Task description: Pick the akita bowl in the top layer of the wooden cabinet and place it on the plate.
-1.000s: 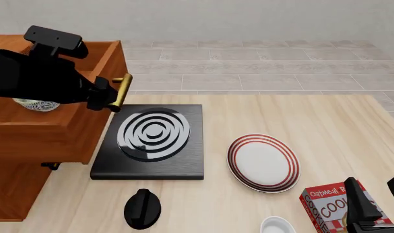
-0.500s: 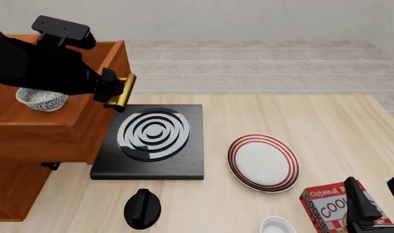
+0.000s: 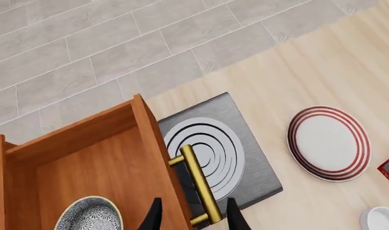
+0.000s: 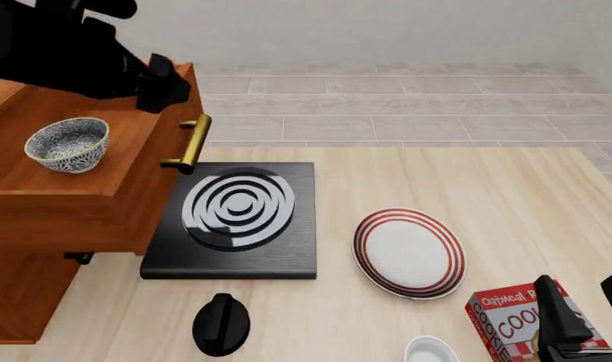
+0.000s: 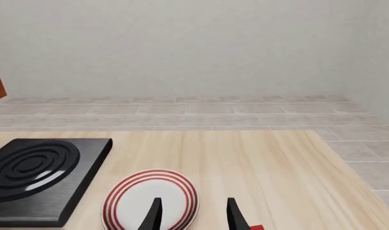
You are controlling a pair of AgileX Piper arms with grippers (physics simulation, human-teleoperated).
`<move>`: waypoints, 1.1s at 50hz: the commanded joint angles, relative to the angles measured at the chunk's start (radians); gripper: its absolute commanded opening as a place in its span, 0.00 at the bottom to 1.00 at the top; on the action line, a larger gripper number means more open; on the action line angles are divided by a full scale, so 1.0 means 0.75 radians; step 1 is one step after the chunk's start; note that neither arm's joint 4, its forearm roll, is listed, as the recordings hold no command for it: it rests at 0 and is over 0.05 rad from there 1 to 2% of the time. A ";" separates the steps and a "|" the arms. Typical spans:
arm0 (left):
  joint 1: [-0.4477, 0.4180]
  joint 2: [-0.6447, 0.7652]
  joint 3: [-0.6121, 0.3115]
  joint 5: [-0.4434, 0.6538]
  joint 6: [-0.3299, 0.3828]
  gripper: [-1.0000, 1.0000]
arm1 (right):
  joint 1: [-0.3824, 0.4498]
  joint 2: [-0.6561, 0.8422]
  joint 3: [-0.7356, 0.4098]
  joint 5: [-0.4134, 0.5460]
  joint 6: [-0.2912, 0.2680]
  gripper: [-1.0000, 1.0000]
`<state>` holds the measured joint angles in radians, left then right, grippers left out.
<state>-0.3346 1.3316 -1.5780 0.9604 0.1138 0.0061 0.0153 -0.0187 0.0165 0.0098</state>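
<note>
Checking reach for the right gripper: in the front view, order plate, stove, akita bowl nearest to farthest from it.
From the right gripper, low at the right:
1. Plate, table centre-right.
2. Stove, left of the plate.
3. Akita bowl, inside the open top drawer, far left.

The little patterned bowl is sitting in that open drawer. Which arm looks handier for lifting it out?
Probably the left. Its gripper hangs just above the open top layer, close to the akita bowl, jaws open. The right gripper sits at the table's near right corner, right of the plate.
</note>
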 commanded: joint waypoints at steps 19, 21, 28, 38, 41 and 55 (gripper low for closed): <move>0.142 0.105 -0.343 0.228 0.085 1.00 | 0.006 -0.012 -0.003 0.013 -0.010 1.00; 0.158 0.105 -0.354 0.235 0.097 1.00 | 0.005 -0.014 -0.004 0.015 -0.010 1.00; 0.193 0.106 -0.355 0.263 0.102 1.00 | 0.007 -0.014 -0.003 0.015 -0.012 1.00; 0.267 0.123 -0.369 0.312 0.082 1.00 | 0.012 -0.013 -0.001 0.012 -0.016 1.00; 0.279 0.130 -0.391 0.323 0.084 1.00 | 0.013 -0.015 -0.001 0.013 -0.017 1.00; 0.342 0.139 -0.332 0.339 0.083 1.00 | 0.016 -0.019 0.002 0.015 -0.023 1.00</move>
<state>-0.1201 1.4273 -1.8417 1.2039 0.1707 0.0166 0.0024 -0.0185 0.0273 -0.0044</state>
